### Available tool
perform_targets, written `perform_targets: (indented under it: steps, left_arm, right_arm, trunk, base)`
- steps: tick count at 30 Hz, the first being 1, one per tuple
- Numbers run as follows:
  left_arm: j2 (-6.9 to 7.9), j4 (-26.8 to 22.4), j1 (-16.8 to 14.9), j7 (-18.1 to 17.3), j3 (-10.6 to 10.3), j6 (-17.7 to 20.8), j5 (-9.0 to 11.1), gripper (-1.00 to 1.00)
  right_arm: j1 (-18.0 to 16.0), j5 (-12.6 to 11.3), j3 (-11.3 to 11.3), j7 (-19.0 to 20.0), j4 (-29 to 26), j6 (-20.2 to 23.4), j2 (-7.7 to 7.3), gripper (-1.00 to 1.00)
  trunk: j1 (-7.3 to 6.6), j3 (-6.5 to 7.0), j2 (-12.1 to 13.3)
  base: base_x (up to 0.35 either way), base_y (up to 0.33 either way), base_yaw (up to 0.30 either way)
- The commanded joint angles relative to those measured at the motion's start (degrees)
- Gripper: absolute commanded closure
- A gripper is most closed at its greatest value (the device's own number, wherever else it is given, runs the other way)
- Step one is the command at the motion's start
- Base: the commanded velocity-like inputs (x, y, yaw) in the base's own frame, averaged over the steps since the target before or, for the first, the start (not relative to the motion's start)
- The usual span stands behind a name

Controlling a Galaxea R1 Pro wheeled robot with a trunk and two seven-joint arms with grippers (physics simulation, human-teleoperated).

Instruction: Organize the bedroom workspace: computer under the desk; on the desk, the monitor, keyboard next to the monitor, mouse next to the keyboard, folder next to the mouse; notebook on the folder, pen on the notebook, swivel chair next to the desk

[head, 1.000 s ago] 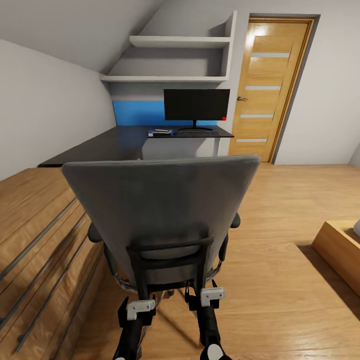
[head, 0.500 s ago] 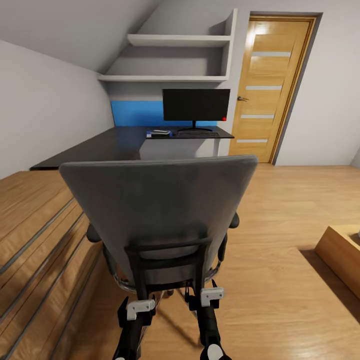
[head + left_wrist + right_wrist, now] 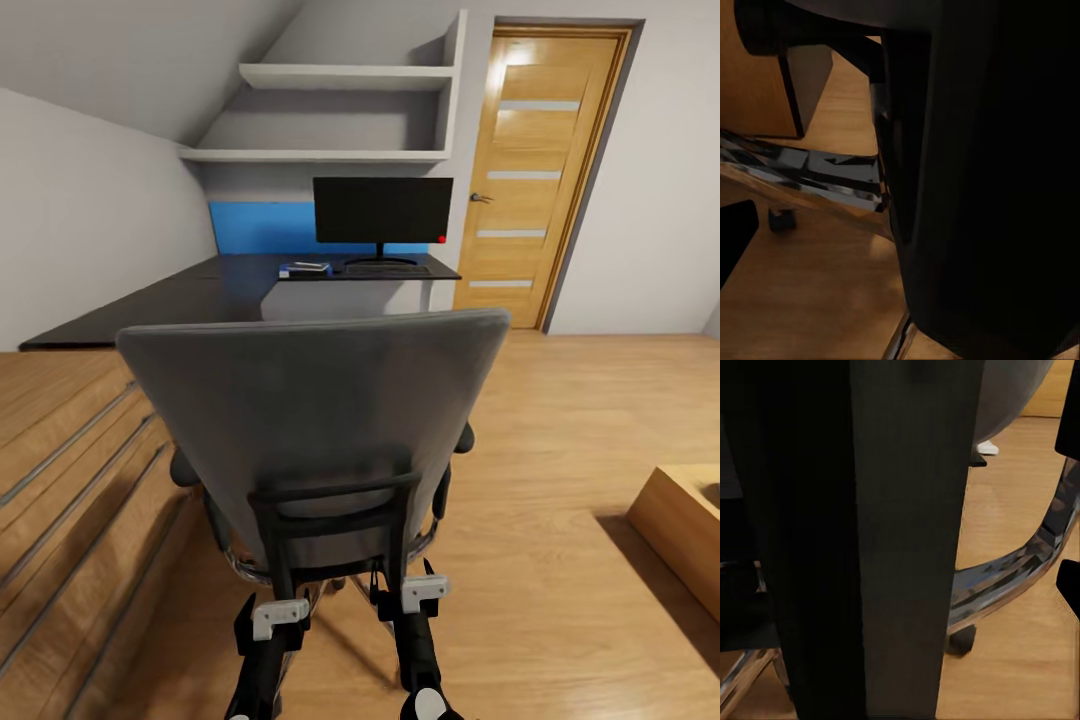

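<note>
The swivel chair (image 3: 310, 420) stands right in front of me with its grey back toward me. My left gripper (image 3: 272, 598) and right gripper (image 3: 395, 590) are shut on the black uprights of its back frame (image 3: 975, 187) (image 3: 907, 547), low down. Beyond it is the black-topped desk (image 3: 200, 290) with its blue back panel. On the desk stand the monitor (image 3: 382, 210), the keyboard (image 3: 385, 268) in front of it, and the blue folder (image 3: 290, 273) with the grey notebook (image 3: 308, 266) on top. The pen, mouse and computer cannot be made out.
A light wooden drawer cabinet (image 3: 70, 480) runs along my left. A wooden door (image 3: 530, 170) is right of the desk, and white shelves (image 3: 340, 80) are above the desk. A low wooden box (image 3: 685, 530) sits at the right. Open wooden floor (image 3: 560, 420) lies to the chair's right.
The whole view has shifted: desk and monitor sit slightly further left, and the cabinet is still in view on the left. The chair and both grippers keep their places in the picture.
</note>
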Motion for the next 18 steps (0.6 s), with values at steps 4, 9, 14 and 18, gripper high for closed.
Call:
perform_targets:
  steps: [4,9,14,18]
  left_arm:
    - [0.00,0.0,0.0,0.3,-0.3,0.0,-0.9,-1.00]
    - [0.00,0.0,0.0,0.3,-0.3,0.0,-0.9,-1.00]
    - [0.00,0.0,0.0,0.3,-0.3,0.0,-0.9,-1.00]
    - [0.00,0.0,0.0,0.3,-0.3,0.0,-0.9,-1.00]
  right_arm:
    - [-0.1,-0.5,0.4,-0.3,0.0,-0.3,-0.04,-1.00]
    - [-0.1,-0.5,0.4,-0.3,0.0,-0.3,-0.04,-1.00]
    - [-0.1,-0.5,0.4,-0.3,0.0,-0.3,-0.04,-1.00]
    - [-0.1,-0.5,0.4,-0.3,0.0,-0.3,-0.04,-1.00]
  trunk:
    - [0.01,-0.05,0.0]
    - [0.01,-0.05,0.0]
    - [0.01,-0.05,0.0]
    - [0.01,-0.05,0.0]
  base:
    - [0.204,-0.179,0.000]
    - [0.204,-0.178,0.000]
    - [0.204,-0.178,0.000]
    - [0.204,-0.177,0.000]
